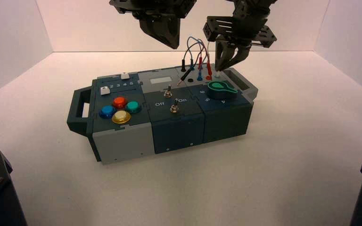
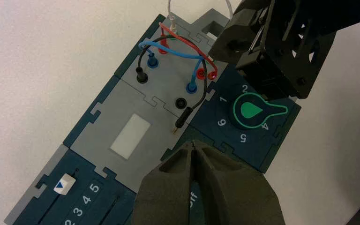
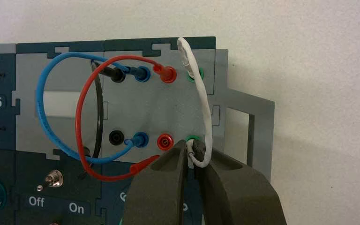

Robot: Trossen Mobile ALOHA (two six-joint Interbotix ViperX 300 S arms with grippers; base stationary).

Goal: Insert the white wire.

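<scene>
The right gripper (image 3: 195,146) is narrowed on a near plug of the thin, flexible white wire (image 3: 203,101), directly at the near green-ringed round socket (image 3: 192,138); seating depth cannot be told. Beyond the fingertips, the wire arches to the far green-ringed socket (image 3: 196,75). The left gripper (image 2: 193,143), fingertips together and empty, hovers above the box (image 1: 162,110).

Robot test bench, pale bare tabletop (image 1: 179,188)
</scene>
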